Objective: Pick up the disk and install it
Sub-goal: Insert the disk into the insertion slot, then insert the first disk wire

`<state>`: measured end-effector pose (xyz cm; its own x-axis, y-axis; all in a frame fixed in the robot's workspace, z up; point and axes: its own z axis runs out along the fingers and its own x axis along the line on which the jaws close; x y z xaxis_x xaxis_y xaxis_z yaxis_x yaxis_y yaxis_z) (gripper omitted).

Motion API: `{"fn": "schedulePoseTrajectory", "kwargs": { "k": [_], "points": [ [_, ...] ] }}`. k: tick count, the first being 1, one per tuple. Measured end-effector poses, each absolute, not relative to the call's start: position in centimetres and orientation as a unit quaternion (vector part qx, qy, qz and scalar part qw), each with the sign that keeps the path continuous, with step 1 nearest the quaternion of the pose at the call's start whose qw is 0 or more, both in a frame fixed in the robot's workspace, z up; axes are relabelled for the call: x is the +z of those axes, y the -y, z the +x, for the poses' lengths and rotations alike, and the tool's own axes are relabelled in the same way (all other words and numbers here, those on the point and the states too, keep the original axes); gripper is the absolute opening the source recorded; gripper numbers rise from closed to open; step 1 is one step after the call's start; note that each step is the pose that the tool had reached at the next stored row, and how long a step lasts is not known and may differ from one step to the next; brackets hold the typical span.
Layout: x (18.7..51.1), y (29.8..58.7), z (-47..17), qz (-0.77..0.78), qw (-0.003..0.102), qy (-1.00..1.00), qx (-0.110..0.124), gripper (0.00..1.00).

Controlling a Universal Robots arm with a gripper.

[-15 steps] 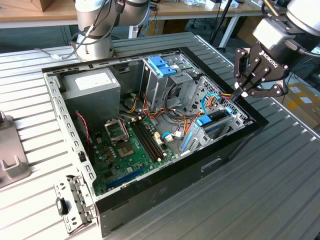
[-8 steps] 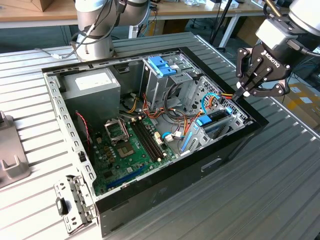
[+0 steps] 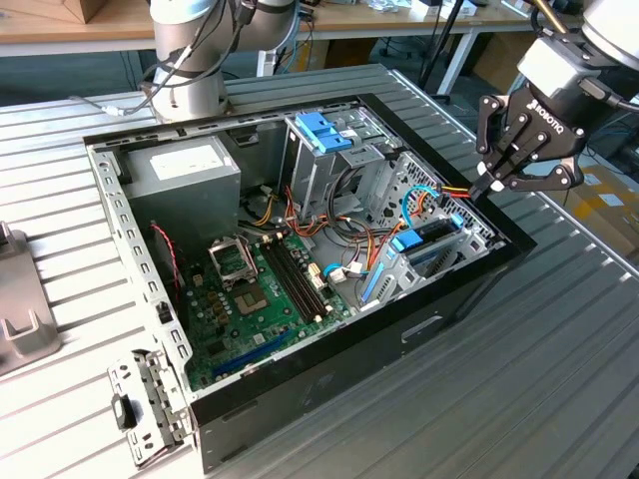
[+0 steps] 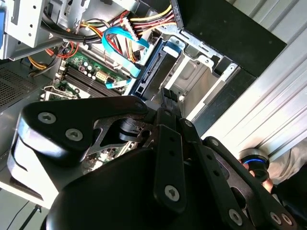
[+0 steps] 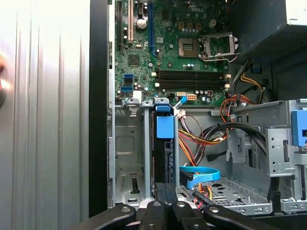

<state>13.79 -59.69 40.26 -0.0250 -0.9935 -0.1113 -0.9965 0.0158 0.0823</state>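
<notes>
A: Where is the disk (image 5: 164, 143) now?

B: Standing on edge inside the drive bay (image 5: 129, 143), at the corner of the open computer case (image 3: 300, 399) nearest the arm; its blue rail (image 5: 165, 126) faces up in the first wrist view, and in the exterior view the blue shows just beside the case wall, below the gripper (image 3: 496, 186).

A: And the gripper itself?

B: It hangs just above that bay, its fingers pressed together with nothing between them; in both wrist views the closed tips line up with the disk's edge, which I judge suits pushing it down the slot rather than carrying it.

A: Why upright?

B: The bay's metal walls guide the rails, so the disk slides in edgewise; the motherboard (image 5: 168, 48) lies beyond the bay, and the blue cable (image 5: 201, 173) loops just beside it, apart from the disk; whether the disk is fully seated I cannot tell.
</notes>
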Motion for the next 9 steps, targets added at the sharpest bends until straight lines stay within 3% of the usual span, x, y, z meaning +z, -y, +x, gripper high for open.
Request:
{"fn": "schedulePoseTrajectory", "kwargs": {
  "k": [9],
  "points": [
    [40.26,59.69,13.85,-0.698,0.011,-0.713,0.069,0.11]
  ]
}}
